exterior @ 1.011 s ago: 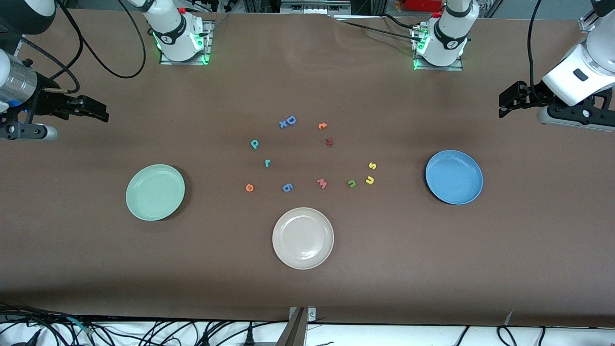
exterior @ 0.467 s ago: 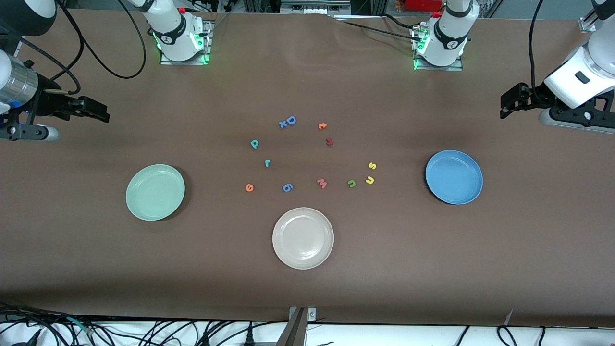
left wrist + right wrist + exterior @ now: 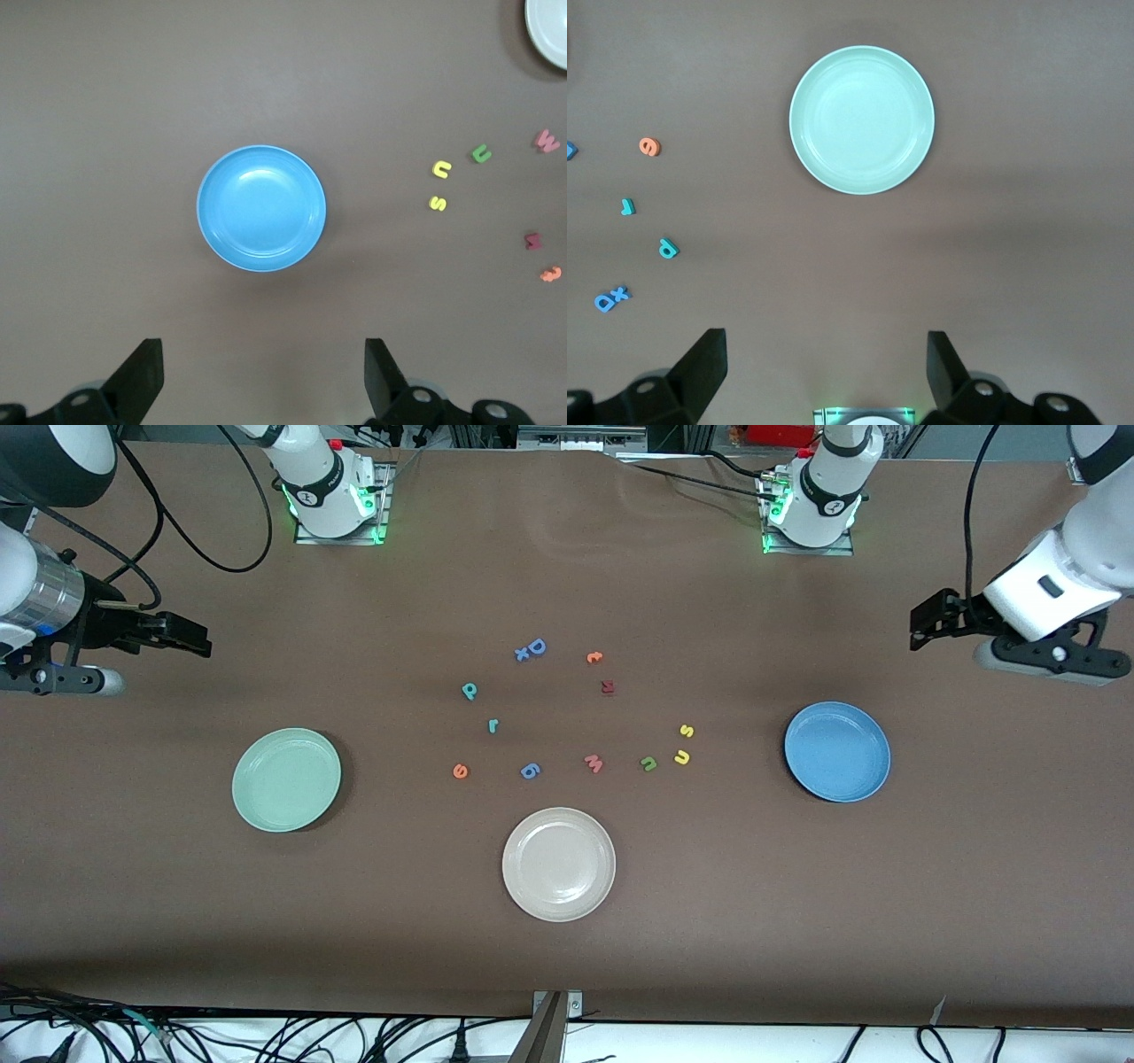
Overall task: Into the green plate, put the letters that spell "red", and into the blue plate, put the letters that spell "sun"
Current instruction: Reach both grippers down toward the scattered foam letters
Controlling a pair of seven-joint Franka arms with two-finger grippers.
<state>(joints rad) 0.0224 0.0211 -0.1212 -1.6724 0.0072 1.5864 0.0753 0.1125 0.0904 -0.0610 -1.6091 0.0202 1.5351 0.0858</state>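
Table (image 3: 797, 921): brown surface, bare along the edge nearest the front camera.
Green plate (image 3: 286, 779): toward the right arm's end, well apart from the letters.
Blue plate (image 3: 837, 751): toward the left arm's end.
White plate (image 3: 559, 864): nearest the front camera, between the other two.
Red letters: d (image 3: 469, 690), r (image 3: 493, 725), e (image 3: 460, 771), lay on the table, apart.
Sun letters: s (image 3: 686, 731), u (image 3: 681, 757), n (image 3: 648, 763), lay near the blue plate.
Left gripper (image 3: 921, 618): raised over bare table, fingers spread, empty.
Right gripper (image 3: 190, 636): raised over bare table, fingers spread, empty.
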